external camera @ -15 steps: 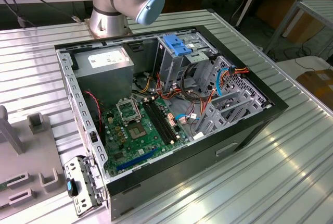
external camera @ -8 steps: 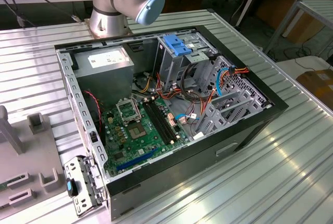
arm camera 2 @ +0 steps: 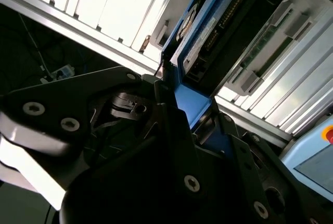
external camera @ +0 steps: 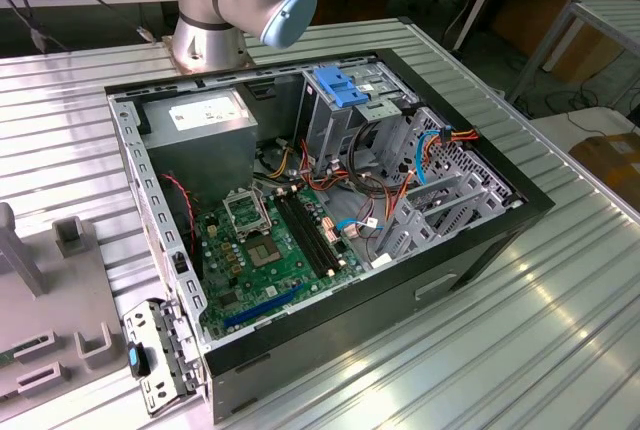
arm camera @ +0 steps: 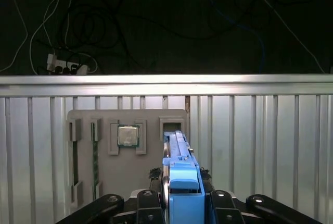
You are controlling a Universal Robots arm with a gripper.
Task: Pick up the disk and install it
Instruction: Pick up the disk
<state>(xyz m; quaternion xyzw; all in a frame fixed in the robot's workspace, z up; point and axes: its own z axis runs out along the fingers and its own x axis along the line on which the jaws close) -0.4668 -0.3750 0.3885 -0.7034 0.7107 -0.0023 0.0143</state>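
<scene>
Ribbed metal table (arm camera: 260,130) against a dark, cable-strewn floor, gripper (arm camera: 183,203) clamped on the disk (arm camera: 178,148), a thin metal slab held edge-on in its blue side-rail frame, beyond the fingertips a grey tray (arm camera: 156,122) with processor chip (arm camera: 128,136) and memory sticks (arm camera: 95,153), open computer case (external camera: 330,200) in the exterior view.

In the second wrist view the gripper (arm camera 2: 190,110), near the camera, clamps the blue frame of the disk (arm camera 2: 200,39), seen edge-on; far beyond lie the ribbed metal table (arm camera 2: 104,5) and a grey slotted holder (arm camera 2: 283,28)
</scene>
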